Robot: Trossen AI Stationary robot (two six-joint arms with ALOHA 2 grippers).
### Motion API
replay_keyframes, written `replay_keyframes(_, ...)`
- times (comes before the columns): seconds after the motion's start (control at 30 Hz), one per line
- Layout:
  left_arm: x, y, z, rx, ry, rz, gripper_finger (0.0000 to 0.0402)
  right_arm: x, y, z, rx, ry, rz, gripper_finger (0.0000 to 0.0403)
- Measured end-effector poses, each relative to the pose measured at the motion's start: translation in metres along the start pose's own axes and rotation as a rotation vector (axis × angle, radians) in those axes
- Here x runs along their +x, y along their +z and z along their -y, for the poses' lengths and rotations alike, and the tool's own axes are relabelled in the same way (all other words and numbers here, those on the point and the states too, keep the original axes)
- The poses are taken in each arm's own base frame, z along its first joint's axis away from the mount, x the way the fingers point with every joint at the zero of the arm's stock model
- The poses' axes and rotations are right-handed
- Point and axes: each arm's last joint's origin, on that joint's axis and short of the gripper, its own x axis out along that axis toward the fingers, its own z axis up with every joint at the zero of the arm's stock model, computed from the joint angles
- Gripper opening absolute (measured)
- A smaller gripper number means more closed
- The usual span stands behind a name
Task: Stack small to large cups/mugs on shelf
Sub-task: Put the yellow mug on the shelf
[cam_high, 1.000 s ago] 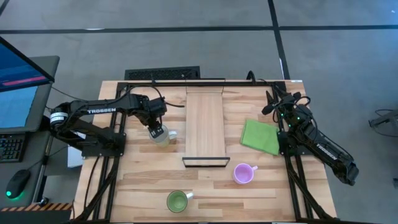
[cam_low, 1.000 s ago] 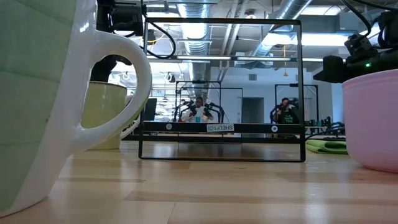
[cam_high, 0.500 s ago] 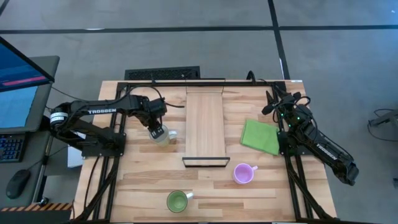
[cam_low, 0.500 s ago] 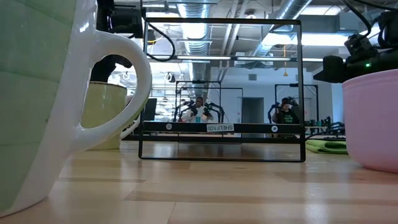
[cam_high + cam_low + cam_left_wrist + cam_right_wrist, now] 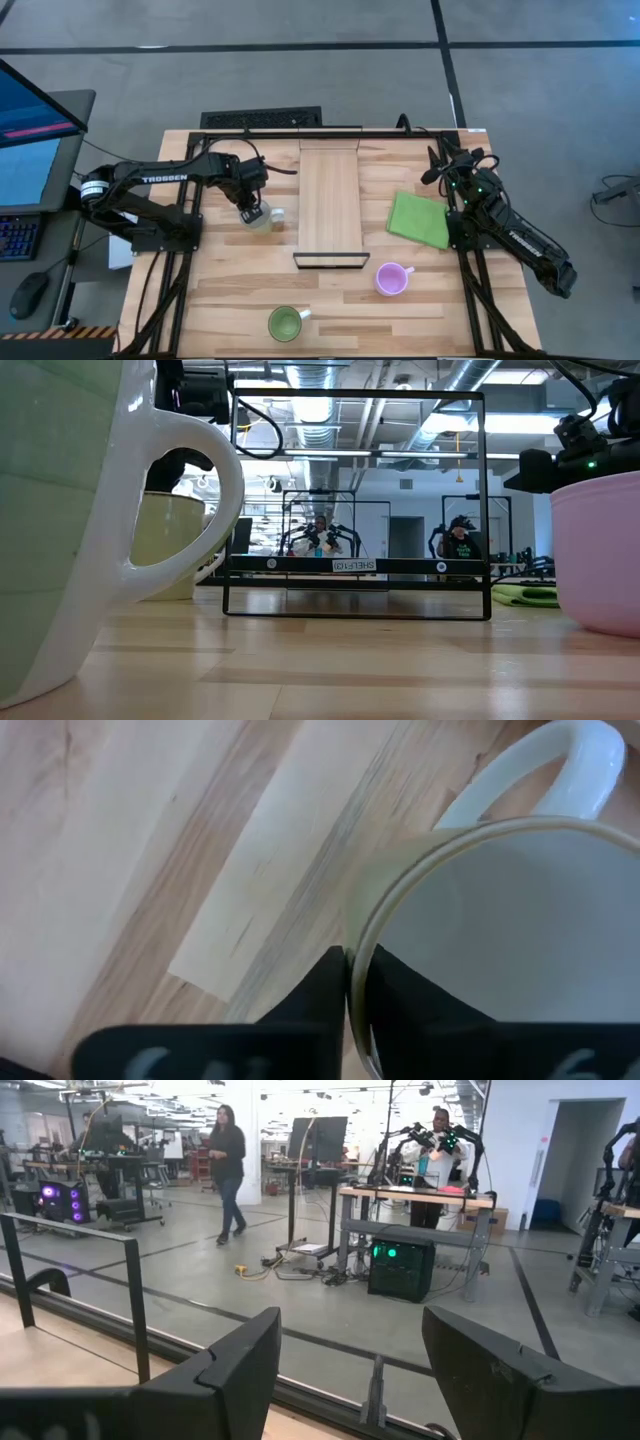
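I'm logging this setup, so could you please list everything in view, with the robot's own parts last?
white mug: one, white, left of the shelf, rim pinched by the left gripper.
green mug: one, green, near table edge.
purple mug: one, light purple, right of the shelf's dark lip.
shelf: one, pale wood, table centre.
cloth: one, green, flat, right of the shelf.
left gripper: shut on the white mug's rim.
right gripper: open, empty, at the table's far right edge.
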Motion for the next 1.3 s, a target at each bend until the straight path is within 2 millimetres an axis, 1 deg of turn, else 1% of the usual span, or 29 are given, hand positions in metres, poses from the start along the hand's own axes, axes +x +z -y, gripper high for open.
replay_keyframes(0.07,-0.0002,0.0,0.0001,-0.003,-0.003,-0.001,0.0012,0.0,0.0001,0.0,0.0,0.0,0.0,0.0268)
replay_keyframes(0.27,-0.0001,-0.0004,0.0005,-0.019,-0.021,-0.009,0.0042,0.0,0.0001,0.0,0.0,0.0,0.0,0.0268)
replay_keyframes(0.4,-0.0001,-0.0006,0.0013,-0.027,-0.049,-0.017,0.0045,0.0,0.0002,0.0,0.0,0.0,0.001,0.0268)
replay_keyframes(0.63,-0.0001,0.0004,0.0016,-0.025,-0.053,-0.006,0.0036,0.0,0.0001,0.0,0.0,0.0,0.001,0.0268)
replay_keyframes(0.8,-0.0002,0.0005,0.0016,0.011,-0.051,-0.004,0.001,0.0,0.0,0.0,0.0,0.0,0.0,0.0268)
replay_keyframes(1.07,-0.0002,0.0035,0.0024,0.111,-0.054,0.031,0.0007,0.0,0.0002,0.0,0.0,0.0,0.001,0.0268)
replay_keyframes(1.3,-0.0003,0.008,0.0032,0.068,-0.057,0.077,0.0007,0.0,0.0,0.0,0.037,0.0,0.0,0.0268)
